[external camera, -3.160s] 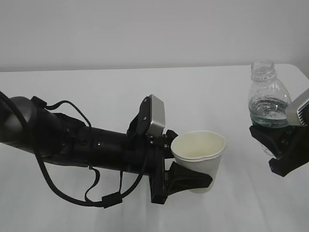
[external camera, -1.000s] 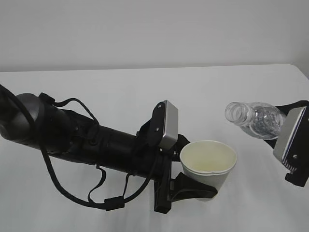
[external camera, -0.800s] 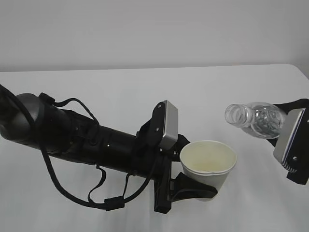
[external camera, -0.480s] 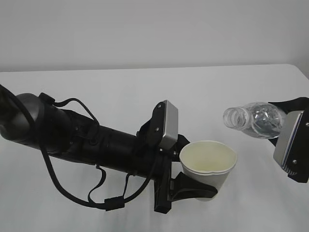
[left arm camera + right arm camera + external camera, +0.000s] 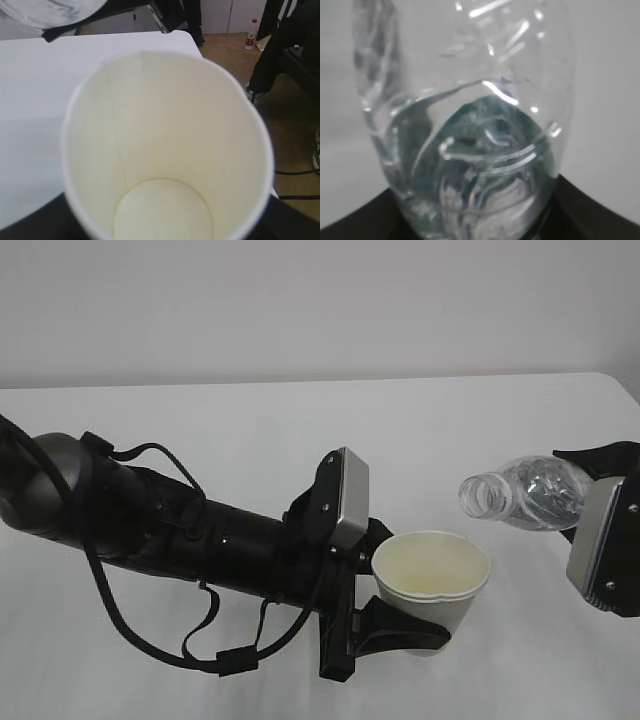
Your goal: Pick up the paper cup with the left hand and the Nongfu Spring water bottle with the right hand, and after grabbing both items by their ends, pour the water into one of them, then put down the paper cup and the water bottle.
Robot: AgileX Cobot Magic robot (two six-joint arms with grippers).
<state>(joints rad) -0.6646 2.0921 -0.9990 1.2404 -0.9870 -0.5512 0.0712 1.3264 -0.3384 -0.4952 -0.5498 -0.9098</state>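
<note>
The left claw (image 5: 395, 625) grips the cup (image 5: 432, 580) around its lower body, holding it upright above the white bench (image 5: 250, 430) near the middle of the scene, slightly to the right and toward the near edge; the black fingers (image 5: 400, 635) wrap its base and a grey box (image 5: 345, 498) sits on the wrist just left of the rim. In the left wrist view the cup (image 5: 165, 150) fills the picture, its cream inside looking dry, the round bottom bare. The right claw (image 5: 600, 480) is closed on the bottle (image 5: 525, 492) at its bottom end, at the right edge of the scene; the bottle lies tipped almost level, its open capless neck pointing left and a little down, above and just right of the cup's rim, not touching it. No stream shows between neck and cup. In the right wrist view the bottle (image 5: 465, 130) is seen from its base end, with water (image 5: 475, 165) pooled in its lower part and black claw parts along the bottom edge. Beyond the bench in the left wrist view stands another bottle (image 5: 249, 34) on the floor
</note>
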